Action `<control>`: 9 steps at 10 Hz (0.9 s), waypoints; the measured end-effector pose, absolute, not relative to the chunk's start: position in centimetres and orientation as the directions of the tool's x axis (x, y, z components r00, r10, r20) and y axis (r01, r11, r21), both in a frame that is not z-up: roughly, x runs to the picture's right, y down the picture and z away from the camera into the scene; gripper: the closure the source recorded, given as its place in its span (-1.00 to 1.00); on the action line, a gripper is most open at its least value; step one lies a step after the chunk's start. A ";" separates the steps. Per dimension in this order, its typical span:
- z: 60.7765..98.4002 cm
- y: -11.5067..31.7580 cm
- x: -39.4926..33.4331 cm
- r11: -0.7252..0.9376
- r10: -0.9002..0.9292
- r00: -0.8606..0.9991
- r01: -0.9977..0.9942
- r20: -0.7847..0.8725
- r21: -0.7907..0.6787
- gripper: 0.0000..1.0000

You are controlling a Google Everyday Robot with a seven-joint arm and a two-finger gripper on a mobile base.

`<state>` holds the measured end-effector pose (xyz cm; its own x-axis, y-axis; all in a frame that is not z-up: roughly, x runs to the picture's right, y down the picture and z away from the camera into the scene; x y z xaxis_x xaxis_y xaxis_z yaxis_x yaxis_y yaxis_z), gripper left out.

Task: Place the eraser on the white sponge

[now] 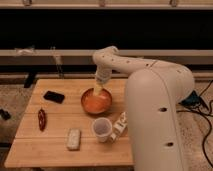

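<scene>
Gripper (98,89) hung empty, jaws wide, over the bowl (83,101); it likely needed to straddle the eraser (53,96) squarely, left of the bowl.

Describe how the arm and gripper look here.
The arm is off-white, built of thick rounded links with small dark dots along the shells. Its wrist narrows to a pale gripper, yellowish at the tip, over the orange bowl. No cables or lettering show on it.
</scene>
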<state>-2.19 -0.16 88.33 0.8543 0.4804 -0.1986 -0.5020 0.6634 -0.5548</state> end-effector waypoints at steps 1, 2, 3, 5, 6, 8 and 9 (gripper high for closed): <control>88.3 -0.1 -2.2 0.663 0.480 0.854 -0.502 -0.199 -0.555 -0.60; 88.3 -0.1 -2.2 0.663 0.481 0.854 -0.502 -0.199 -0.555 -0.60; 88.3 -0.1 -2.1 0.663 0.481 0.854 -0.503 -0.199 -0.555 -0.60; 88.4 0.0 -2.1 0.661 0.478 0.854 -0.502 -0.203 -0.557 -0.60; 88.4 0.0 -2.1 0.661 0.478 0.854 -0.502 -0.203 -0.557 -0.60; 88.4 0.0 -2.1 0.661 0.479 0.854 -0.503 -0.203 -0.557 -0.60; 88.4 0.0 -2.1 0.662 0.479 0.854 -0.502 -0.202 -0.557 -0.60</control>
<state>-2.10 0.00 88.38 0.8544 0.4787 -0.2021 -0.5024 0.6617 -0.5566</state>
